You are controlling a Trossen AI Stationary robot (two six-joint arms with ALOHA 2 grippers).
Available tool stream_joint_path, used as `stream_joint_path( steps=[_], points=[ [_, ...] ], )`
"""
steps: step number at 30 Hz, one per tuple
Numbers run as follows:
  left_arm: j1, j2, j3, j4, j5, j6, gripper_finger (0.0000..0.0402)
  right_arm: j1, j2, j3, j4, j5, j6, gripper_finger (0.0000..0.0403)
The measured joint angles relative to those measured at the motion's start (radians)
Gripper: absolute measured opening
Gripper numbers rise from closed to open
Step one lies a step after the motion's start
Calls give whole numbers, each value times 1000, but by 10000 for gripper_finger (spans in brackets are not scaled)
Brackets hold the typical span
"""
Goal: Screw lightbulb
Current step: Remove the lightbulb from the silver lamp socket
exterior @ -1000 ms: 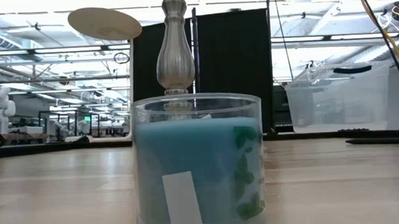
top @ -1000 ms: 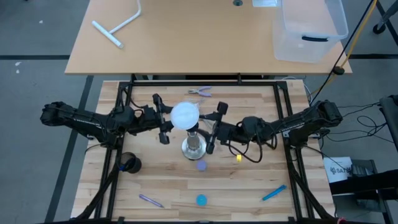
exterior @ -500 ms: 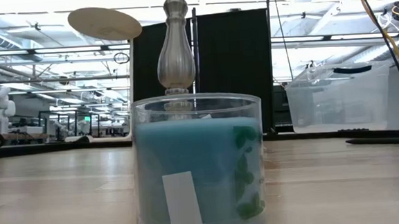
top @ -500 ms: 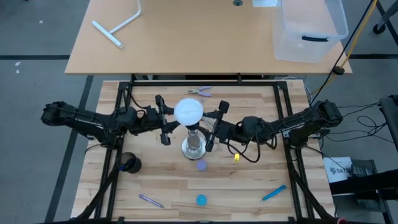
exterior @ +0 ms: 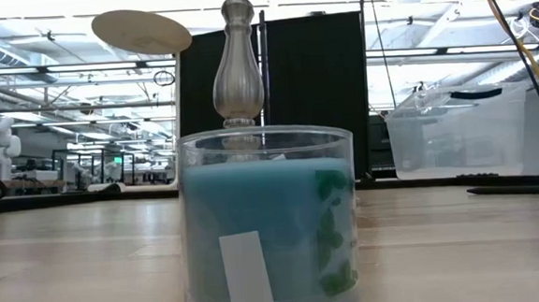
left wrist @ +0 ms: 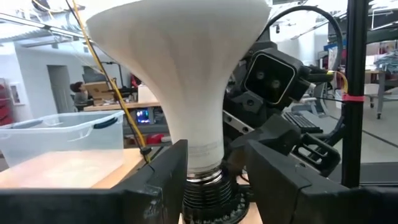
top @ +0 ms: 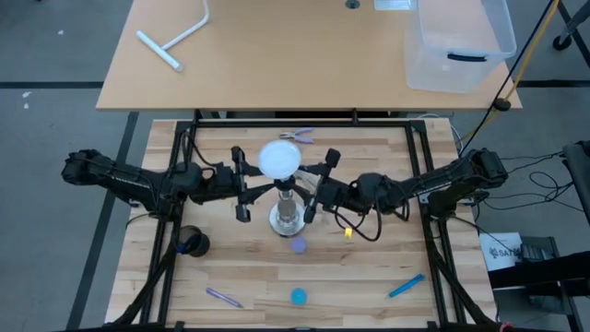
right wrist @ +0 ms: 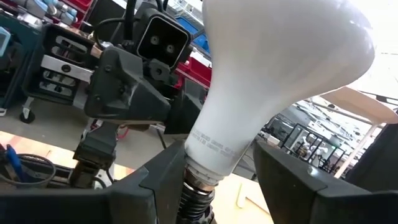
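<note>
The white lightbulb (top: 278, 159) stands with its neck in the black top of the silvery socket stand (top: 287, 218) at the table's middle. The stand rests on its round base. My left gripper (top: 261, 187) reaches in level from the table's left and my right gripper (top: 312, 188) from the right. Both meet under the globe, each with the bulb's neck between its fingers. The globe hides the bulb's neck in the high view. In the low view only the stand's post (exterior: 238, 73) shows, behind a candle jar. My left gripper has the bulb's greyish neck (left wrist: 204, 155), just above the screw base, between its two fingers, coming in level from the table's left. One finger (left wrist: 166, 177) lies against the neck. At the other finger a narrow gap shows. The bulb stands in the socket top (left wrist: 208, 199). My right gripper takes the same neck (right wrist: 214, 149) between its two fingers, level, from the table's right. One finger (right wrist: 163, 180) lies along the neck and the threads (right wrist: 196, 182). Background shows between the neck and the other finger. In this view the bulb leans.
A blue candle jar (exterior: 270, 231) stands close in front of the low camera. On the table lie a purple cap (top: 298, 245), a blue cap (top: 298, 296), a blue pen (top: 407, 286), a purple pen (top: 224, 298), pliers (top: 297, 136) and a black cup (top: 192, 242). A clear bin (top: 458, 41) sits on the far table.
The bulb's globe has shifted a little toward the table's far edge, while the stand's base has stayed where it was. My left gripper has turned slightly. Neither gripper's finger gap has changed.
</note>
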Motion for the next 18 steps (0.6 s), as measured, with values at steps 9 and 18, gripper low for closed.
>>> stream_joint_path(
  steps=[9,18],
  points=[
    [0,0,0,0,-15,2,163,28,0,0,-14,15,76,185],
    [-1,0,0,4,-22,2,163,15,0,25,-64,-93,209,185]
  ],
)
